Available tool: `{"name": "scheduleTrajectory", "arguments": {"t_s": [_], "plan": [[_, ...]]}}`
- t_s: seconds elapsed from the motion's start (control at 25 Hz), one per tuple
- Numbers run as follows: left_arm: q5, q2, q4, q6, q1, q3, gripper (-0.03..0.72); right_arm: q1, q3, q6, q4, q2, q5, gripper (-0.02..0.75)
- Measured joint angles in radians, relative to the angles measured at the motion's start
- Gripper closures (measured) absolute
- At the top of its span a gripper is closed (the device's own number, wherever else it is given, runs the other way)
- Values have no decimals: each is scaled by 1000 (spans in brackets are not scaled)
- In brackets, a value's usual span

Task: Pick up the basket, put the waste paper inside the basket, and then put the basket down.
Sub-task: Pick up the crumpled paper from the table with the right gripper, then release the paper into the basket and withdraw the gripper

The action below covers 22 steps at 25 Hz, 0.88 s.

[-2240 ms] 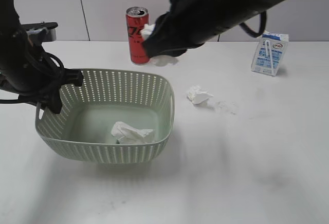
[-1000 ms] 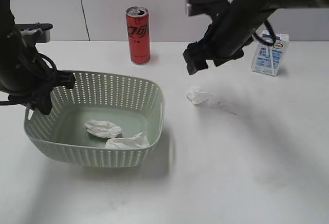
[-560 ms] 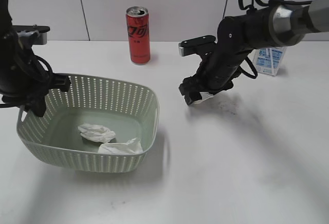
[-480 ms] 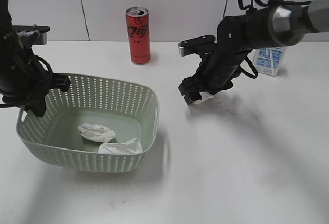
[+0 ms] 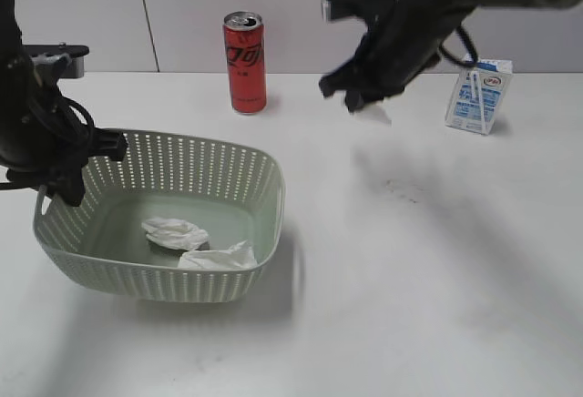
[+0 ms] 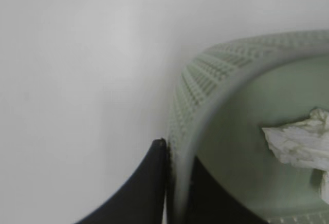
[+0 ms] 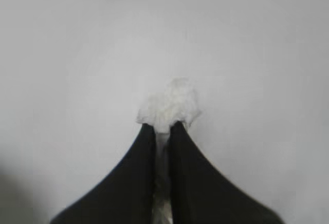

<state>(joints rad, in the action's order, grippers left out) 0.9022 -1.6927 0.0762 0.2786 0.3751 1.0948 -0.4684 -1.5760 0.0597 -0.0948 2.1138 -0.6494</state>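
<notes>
**Two wads in, third off the table**

Far left: left gripper [image 6: 172,183] clamped on the rim of the basket [image 5: 228,165], held tilted above the table [image 5: 410,269]; two wads of waste paper [image 5: 175,232] inside. Centre: red can [image 5: 245,62] untouched. Right: right gripper [image 7: 162,134], down at the table half a second ago, now up high, fingers pinched nearly closed on the last wad [image 7: 170,103]. Only the drop and set-down left, probably. Motion blur smears the arm; wad barely visible from outside.
</notes>
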Motion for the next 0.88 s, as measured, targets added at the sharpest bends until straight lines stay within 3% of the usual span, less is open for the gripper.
{"name": "scheduleTrajectory", "arguments": {"t_s": [0.12,0.4,0.64,0.76,0.88], "plan": [[-20,0,27,0,0,0,681,-9,-68,39,-37,-123,-31,712],[-105,0,128,0,0,0,681,-129,-108,283,-327,-308,-146,713],[-112,0,135,0,0,0,681,-242,-53,312,-360,-237,-178,705],[-109,0,136,0,0,0,681,-262,-40,313,-361,-157,-192,587],[-99,0,136,0,0,0,681,-264,-39,306,-360,-115,-212,295]]}}
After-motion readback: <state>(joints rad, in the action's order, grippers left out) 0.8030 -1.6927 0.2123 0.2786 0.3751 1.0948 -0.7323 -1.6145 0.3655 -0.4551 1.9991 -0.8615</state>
